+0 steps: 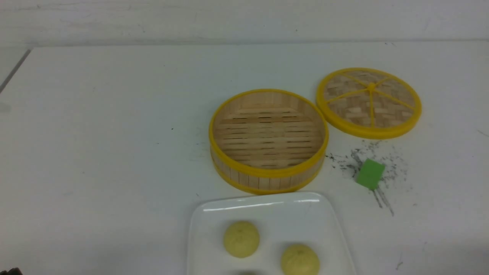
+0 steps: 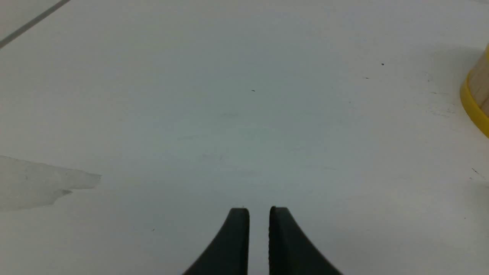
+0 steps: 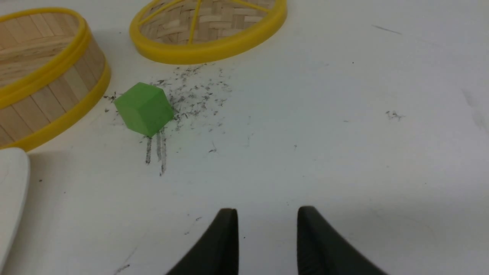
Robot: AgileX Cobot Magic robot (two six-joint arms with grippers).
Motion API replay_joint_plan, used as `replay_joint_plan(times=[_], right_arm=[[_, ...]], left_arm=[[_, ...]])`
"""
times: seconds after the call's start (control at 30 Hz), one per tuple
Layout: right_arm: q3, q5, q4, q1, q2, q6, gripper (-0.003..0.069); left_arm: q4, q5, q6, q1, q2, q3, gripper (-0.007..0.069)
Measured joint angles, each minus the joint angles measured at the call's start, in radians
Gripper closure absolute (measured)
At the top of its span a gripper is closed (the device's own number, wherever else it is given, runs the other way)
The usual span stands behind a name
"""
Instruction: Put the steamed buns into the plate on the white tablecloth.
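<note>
Two pale yellow steamed buns (image 1: 241,238) (image 1: 300,260) sit apart in the glossy white plate (image 1: 263,202), which lies on the white tablecloth (image 1: 114,133) at the near centre. A dim shape at the plate's near edge is cut off by the frame, and I cannot tell what it is. In the left wrist view my left gripper (image 2: 259,209) hovers over bare cloth, its jaws a narrow gap apart with nothing between them. My right gripper (image 3: 267,210) stands open and empty over cloth, to the right of the plate's corner (image 3: 11,183). Neither gripper shows in the front view.
The round bamboo steamer (image 1: 268,139) stands empty just behind the plate. Its woven lid (image 1: 369,102) lies flat to its right. A small green block (image 1: 369,173) sits among dark scuff marks right of the steamer. The steamer's wall (image 2: 477,103) edges the left wrist view.
</note>
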Motion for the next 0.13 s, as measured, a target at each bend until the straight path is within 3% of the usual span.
replay_joint_plan(times=[0.13], right_arm=[[0.0, 0.0, 0.0, 0.0, 0.0, 0.0, 0.042]], left_arm=[[0.0, 0.0, 0.0, 0.0, 0.0, 0.0, 0.0499]])
